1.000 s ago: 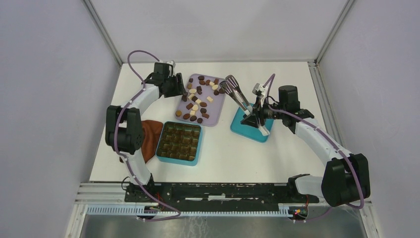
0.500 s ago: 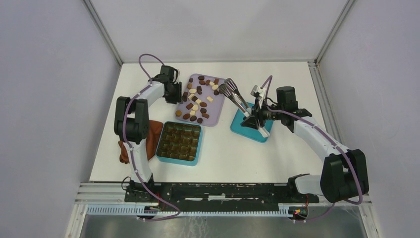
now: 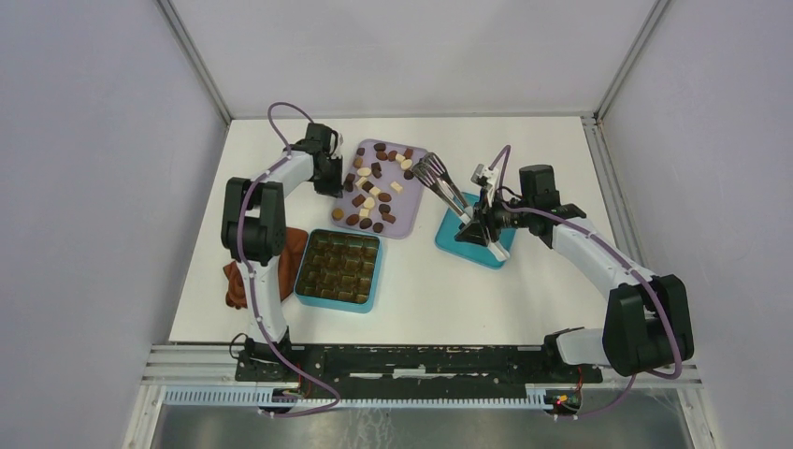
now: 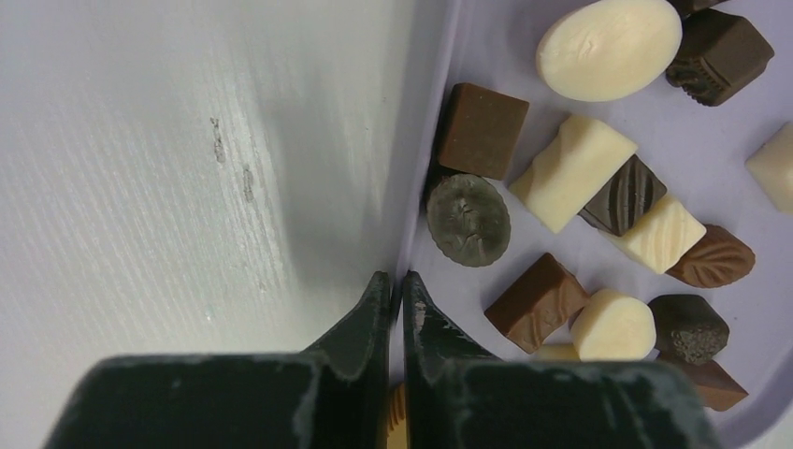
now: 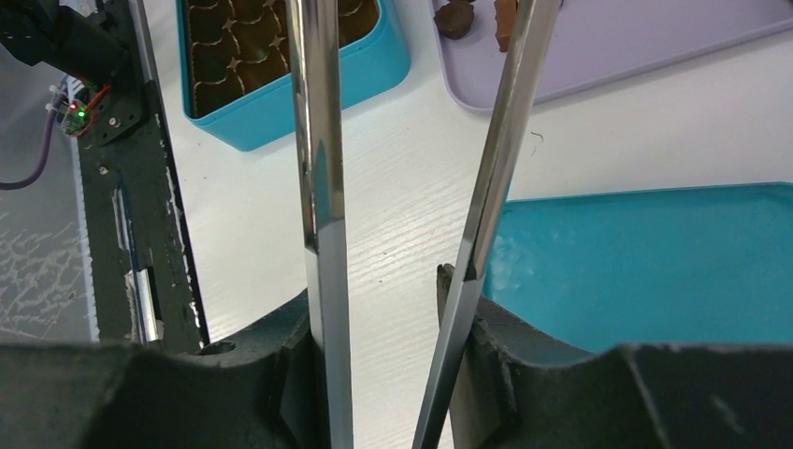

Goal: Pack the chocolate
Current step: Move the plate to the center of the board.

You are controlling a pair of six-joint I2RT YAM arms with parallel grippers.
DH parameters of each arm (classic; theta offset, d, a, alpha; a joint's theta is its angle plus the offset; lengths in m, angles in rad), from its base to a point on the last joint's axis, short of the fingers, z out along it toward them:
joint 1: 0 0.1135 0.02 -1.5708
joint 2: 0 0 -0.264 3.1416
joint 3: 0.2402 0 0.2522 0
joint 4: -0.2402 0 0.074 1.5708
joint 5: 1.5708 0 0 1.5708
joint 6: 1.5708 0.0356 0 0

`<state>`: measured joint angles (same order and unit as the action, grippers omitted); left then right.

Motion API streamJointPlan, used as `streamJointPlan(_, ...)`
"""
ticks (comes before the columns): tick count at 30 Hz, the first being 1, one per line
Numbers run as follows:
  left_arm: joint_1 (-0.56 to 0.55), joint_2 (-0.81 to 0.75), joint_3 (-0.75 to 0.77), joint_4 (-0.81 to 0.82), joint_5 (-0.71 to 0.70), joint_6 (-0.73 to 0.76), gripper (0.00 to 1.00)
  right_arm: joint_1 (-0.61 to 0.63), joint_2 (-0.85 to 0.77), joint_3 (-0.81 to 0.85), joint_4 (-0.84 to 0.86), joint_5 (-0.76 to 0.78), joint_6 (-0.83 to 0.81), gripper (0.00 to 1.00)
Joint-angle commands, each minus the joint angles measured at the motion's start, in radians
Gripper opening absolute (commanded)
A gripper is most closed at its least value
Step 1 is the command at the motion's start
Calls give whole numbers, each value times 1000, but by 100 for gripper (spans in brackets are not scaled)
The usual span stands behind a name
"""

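Note:
Many small pieces of chocolate, dark, brown and cream, lie loose on a lilac tray. My left gripper is at the tray's left edge. In the left wrist view, that gripper is shut on the thin rim of the tray, beside a round dark piece. My right gripper holds metal tongs, whose tips reach toward the tray's right side. The tongs' two arms run up between the right gripper's fingers. The teal box with its gridded insert sits in front of the tray.
A teal lid lies flat under the right gripper, to the right of the tray. A reddish-brown cloth lies left of the teal box, partly behind the left arm. The black rail of the arm bases runs along the near edge.
The left gripper has closed onto the tray's left rim and the left arm has come down. The right arm has lowered the tongs slightly.

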<state>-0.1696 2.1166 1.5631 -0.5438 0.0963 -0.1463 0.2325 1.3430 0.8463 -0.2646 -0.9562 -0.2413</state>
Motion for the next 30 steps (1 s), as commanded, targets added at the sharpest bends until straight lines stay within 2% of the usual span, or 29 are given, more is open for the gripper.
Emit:
streamJointPlan(1,-15,-38,-24,-7,55,17,7,-5,-4,40,11,20,-43,45)
streamJointPlan(12,-80,-130,-151,68,89,-52,4,-5,24,104,-91,249,-168,43)
streamJointPlan(18,-112,-136,-165,95,95,-69,6,11,105,199,-180,370,-223,43)
streamJointPlan(26,-111,-262,-186,104,20,-45,28,61,312,426,-361,529,-287,42)
streamJointPlan(30,-111,-348,-194,89,10,-16,33,78,406,528,-436,587,-302,41)
